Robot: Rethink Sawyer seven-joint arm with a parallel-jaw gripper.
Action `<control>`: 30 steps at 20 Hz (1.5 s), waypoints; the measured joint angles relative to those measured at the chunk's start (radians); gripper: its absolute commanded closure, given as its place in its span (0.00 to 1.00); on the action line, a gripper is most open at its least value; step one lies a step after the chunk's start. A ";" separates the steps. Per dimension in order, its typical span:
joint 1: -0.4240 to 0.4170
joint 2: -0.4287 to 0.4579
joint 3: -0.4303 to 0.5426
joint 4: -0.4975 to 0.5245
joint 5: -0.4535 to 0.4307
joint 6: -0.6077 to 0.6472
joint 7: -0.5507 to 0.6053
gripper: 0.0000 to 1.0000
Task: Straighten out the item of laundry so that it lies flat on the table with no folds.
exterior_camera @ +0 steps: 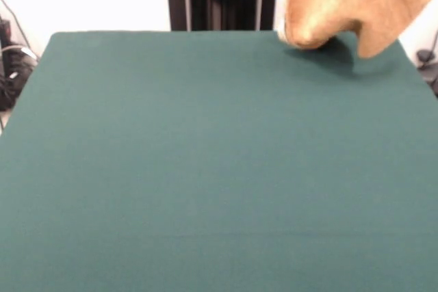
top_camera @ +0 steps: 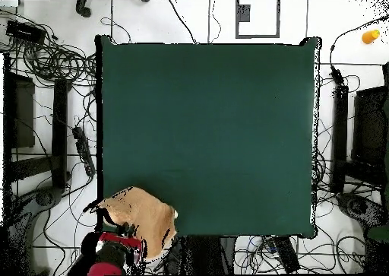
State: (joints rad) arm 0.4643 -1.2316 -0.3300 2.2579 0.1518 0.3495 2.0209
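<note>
Bare green table (exterior_camera: 205,169) nearest; towel (exterior_camera: 352,1) hangs bunched over its far corner — arm (top_camera: 110,256) directly beneath it, overhead — pincer hidden, gripping the towel.

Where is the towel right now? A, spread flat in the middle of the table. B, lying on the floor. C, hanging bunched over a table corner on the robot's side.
C: the towel hangs bunched above the table corner next to the robot's base.
</note>
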 measured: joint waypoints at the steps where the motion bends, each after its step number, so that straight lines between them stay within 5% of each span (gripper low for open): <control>1: -0.014 0.002 0.004 -0.001 0.004 -0.001 0.002 1.00; 8: -0.251 0.086 0.115 -0.023 0.009 -0.069 0.002 1.00; 13: -0.418 0.215 0.228 -0.080 -0.014 -0.185 0.002 1.00; 15: -0.505 0.332 0.300 -0.147 -0.069 -0.270 0.002 1.00; 21: -0.596 0.498 0.397 -0.246 -0.187 -0.367 0.002 1.00; 30: -0.655 0.618 0.489 -0.318 -0.320 -0.395 0.002 1.00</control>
State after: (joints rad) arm -0.1908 -0.6139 0.1589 1.9395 -0.1686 -0.0460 2.0234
